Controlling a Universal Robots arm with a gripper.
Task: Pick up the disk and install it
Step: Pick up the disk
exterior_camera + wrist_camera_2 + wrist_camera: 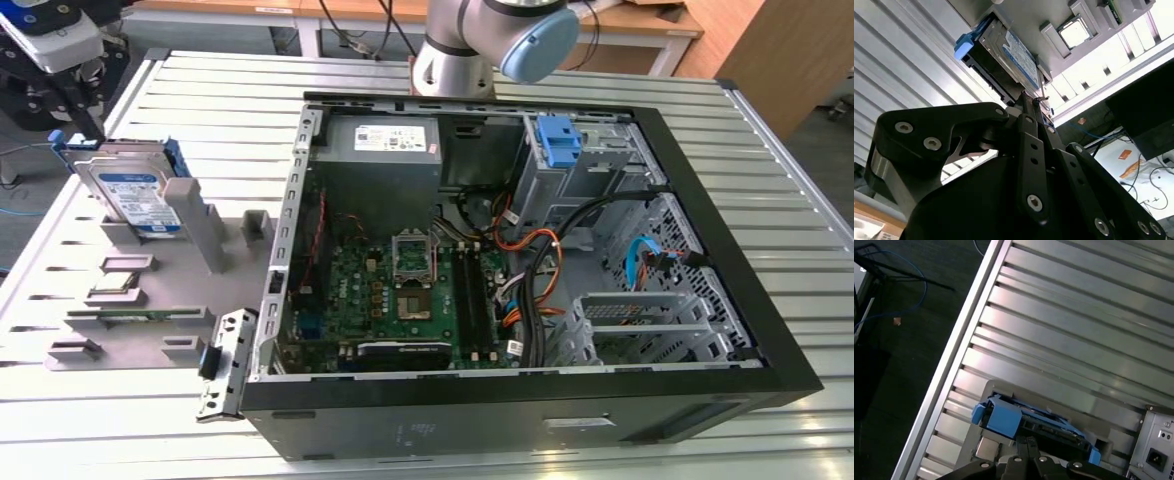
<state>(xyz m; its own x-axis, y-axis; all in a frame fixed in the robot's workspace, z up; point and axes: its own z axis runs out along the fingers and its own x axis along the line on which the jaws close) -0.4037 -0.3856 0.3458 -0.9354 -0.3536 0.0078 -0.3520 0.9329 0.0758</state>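
Note:
The disk [134, 195] stands on edge in a slot of the grey parts holder [147, 300] on the exterior view's left, its white-and-blue label facing out and blue rails on its sides. My gripper [76, 120] hangs just above and behind the disk's top edge, at the table's far corner. In both wrist views the black fingers [1026, 130] meet in a line, shut with nothing between them, and the gripper [1030, 97] [1024, 444] points at the disk [1014, 55] [1029, 422] a short way off.
The open computer case [534, 395] fills the middle of the slatted metal table, with a grey power supply [380, 150], motherboard, cables, a blue-latched bay [558, 140] and a metal drive cage [641, 320]. A small square chip [118, 283] lies on the holder. The arm's base [454, 60] stands behind the case.

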